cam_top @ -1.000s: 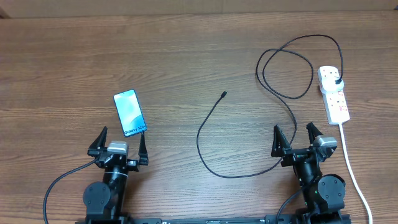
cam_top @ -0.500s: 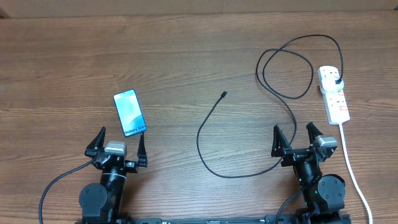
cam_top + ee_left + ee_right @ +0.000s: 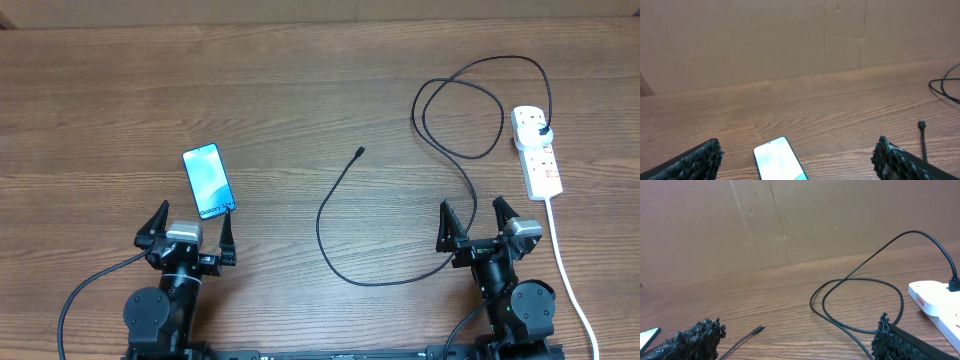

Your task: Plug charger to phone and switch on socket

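Observation:
The phone (image 3: 209,181) lies flat at the left, screen up; it also shows in the left wrist view (image 3: 779,159). The black charger cable (image 3: 340,205) curves across the middle, its connector tip (image 3: 359,152) lying free on the wood, also in the right wrist view (image 3: 758,329). Its black plug (image 3: 542,131) sits in the white socket strip (image 3: 538,154) at the right. My left gripper (image 3: 190,230) is open and empty just in front of the phone. My right gripper (image 3: 477,222) is open and empty, near the cable's lower bend.
The strip's thick white cord (image 3: 562,262) runs down the right side past my right arm. The charger cable loops (image 3: 460,110) at the back right. A cardboard wall (image 3: 800,40) stands behind the wooden table (image 3: 300,90).
My left gripper has risen slightly. The right arm, cable, phone and socket strip have not moved.

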`<state>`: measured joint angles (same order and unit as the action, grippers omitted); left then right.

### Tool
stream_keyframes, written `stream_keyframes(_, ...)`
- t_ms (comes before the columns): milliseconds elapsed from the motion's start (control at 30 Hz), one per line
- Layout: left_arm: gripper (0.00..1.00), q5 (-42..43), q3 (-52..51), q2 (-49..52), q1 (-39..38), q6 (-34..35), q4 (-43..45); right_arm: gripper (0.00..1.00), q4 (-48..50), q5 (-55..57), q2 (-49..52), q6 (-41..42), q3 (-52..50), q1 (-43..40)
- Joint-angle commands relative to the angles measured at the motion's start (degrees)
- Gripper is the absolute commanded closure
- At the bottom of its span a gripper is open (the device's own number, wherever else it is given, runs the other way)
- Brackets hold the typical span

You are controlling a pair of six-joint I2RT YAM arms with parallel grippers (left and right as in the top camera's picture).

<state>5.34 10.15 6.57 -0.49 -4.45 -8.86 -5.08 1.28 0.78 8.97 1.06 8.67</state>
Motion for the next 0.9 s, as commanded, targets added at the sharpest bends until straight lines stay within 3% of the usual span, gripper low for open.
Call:
stream_keyframes(0,0.0,0.7,3.8,2.6,0.2,0.8,0.5,0.0,0.4,-0.3,-0.5,-0.3,-0.6,0.3)
stream_keyframes(367,0.01,3.8,16.3,18.6,0.2,0.7,-2.5,0.0,0.4,-0.3,-0.5,-0.3,-0.6,0.3)
stream_keyframes(867,0.0,7.4,42.1,44.8,0.2,0.8,-23.2,0.0,0.4,-0.3,-0.5,-0.3,-0.6,0.3)
